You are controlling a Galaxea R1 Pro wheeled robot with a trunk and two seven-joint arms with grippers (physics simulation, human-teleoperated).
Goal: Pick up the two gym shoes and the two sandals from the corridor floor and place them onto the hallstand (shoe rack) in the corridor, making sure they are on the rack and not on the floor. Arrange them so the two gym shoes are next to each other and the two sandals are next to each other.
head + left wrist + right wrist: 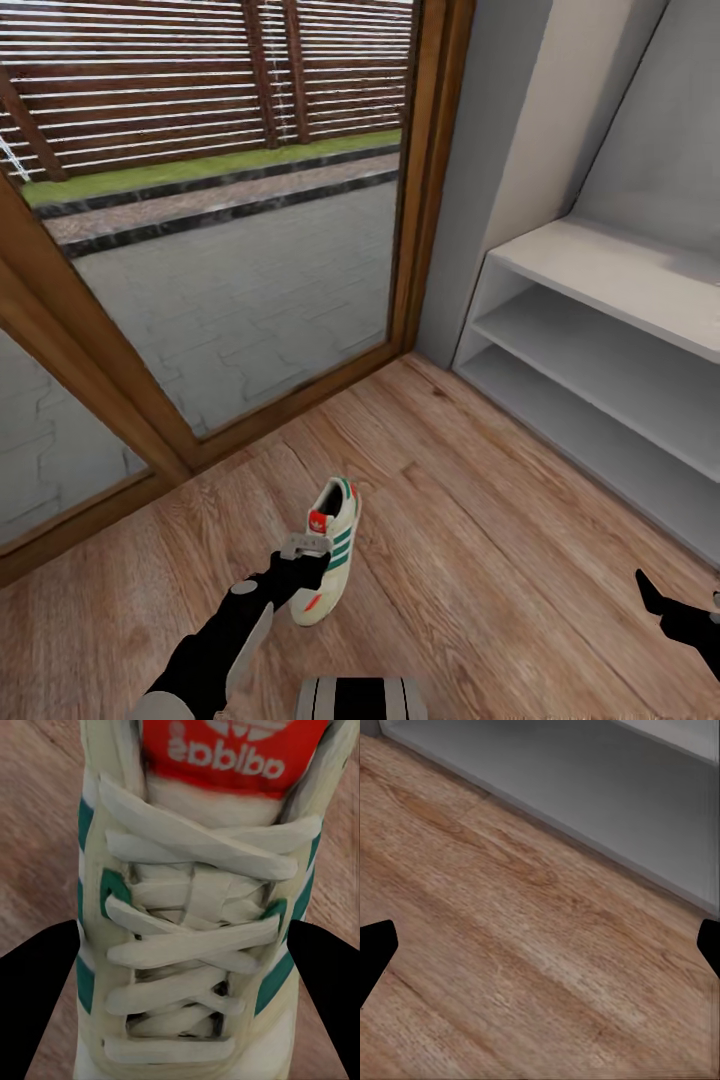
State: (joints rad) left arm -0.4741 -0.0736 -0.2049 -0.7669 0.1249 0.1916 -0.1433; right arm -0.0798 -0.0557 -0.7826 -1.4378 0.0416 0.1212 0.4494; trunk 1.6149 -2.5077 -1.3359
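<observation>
at lower centre of the head view: one gym shoe (335, 545) lies on the corridor floor (480, 520), toe toward the bottom of the frame, red tongue patch toward the top.
gym shoe detail: cream upper, green side stripes, white laces; in the left wrist view the laces and red tongue patch of the shoe (195, 915) run down the middle of the frame.
left gripper (305, 548): positioned over the lace area of the shoe; in the left wrist view its two black fingers (37, 997) stand at the lower left and lower right, one on each side of the shoe, spread to the shoe's width; actual contact with the shoe cannot be told.
right gripper (690, 612): at the lower right edge of the head view, above bare floor; in the right wrist view its dark fingertips (375, 949) sit at the far left and far right edges, wide apart, nothing between them.
hallstand (600, 350): right side of the head view, grey-white, two open shelf levels, standing on the floor; its base edge (585, 832) crosses the upper part of the right wrist view.
glass door (230, 250): upper left of the head view, wood-framed, paving and a slatted fence behind it.
</observation>
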